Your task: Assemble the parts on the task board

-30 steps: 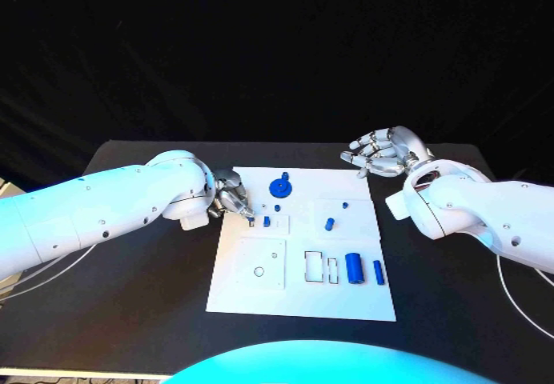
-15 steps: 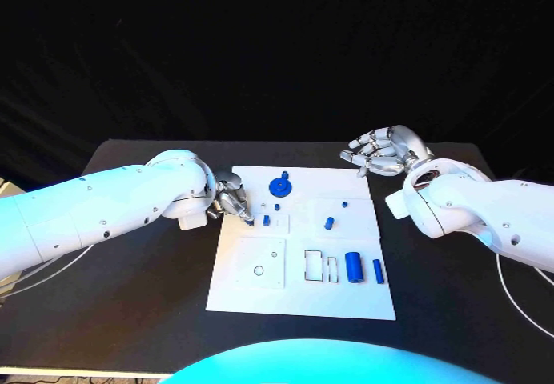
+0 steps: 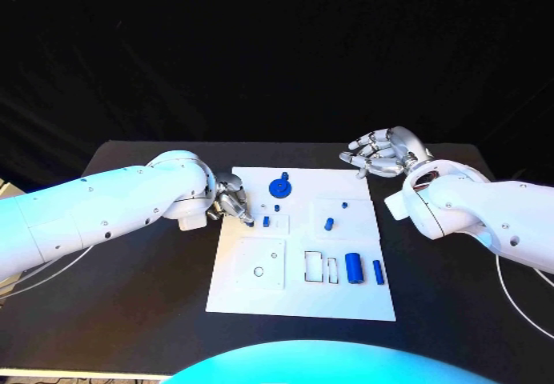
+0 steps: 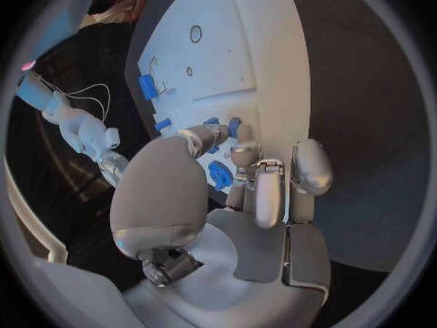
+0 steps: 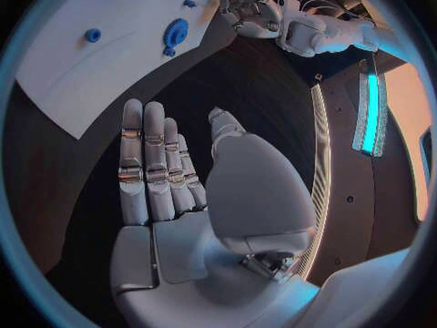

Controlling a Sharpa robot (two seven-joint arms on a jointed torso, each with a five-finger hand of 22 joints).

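White task board lies mid-table in the head view. A blue gear and small pegs already stand in it, while loose cylinders lie by an unfilled slot, so much assembly seems left. The left hand works at the board's left edge. Its wrist view shows its fingertips pinching a small blue part over the board. The right wrist view shows the right hand spread, holding nothing, off the board. No writing is legible.
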